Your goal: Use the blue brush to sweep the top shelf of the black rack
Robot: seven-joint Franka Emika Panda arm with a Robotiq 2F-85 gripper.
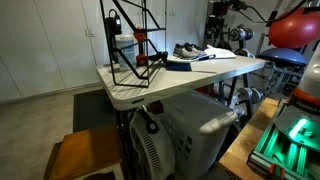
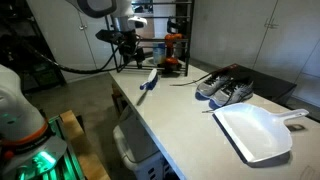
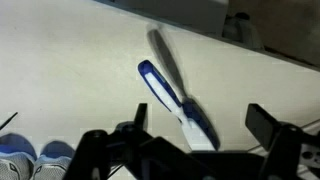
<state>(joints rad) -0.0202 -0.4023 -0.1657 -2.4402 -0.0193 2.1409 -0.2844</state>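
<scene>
The blue brush (image 2: 148, 82) lies flat on the white table, blue with a white handle part. It also shows in an exterior view (image 1: 178, 64) and in the wrist view (image 3: 178, 98). The black rack (image 2: 170, 40) stands at the far end of the table and is also seen in an exterior view (image 1: 130, 45). My gripper (image 2: 125, 55) hangs above the brush on the table. In the wrist view the gripper (image 3: 200, 125) is open and empty, and the brush's white end lies below, between the fingers.
A pair of grey-and-white shoes (image 2: 225, 90) sits on the table beside the brush; the shoes also show in the wrist view (image 3: 25, 155). A white dustpan (image 2: 255, 132) lies near the table's near end. An orange object (image 2: 173, 40) sits in the rack.
</scene>
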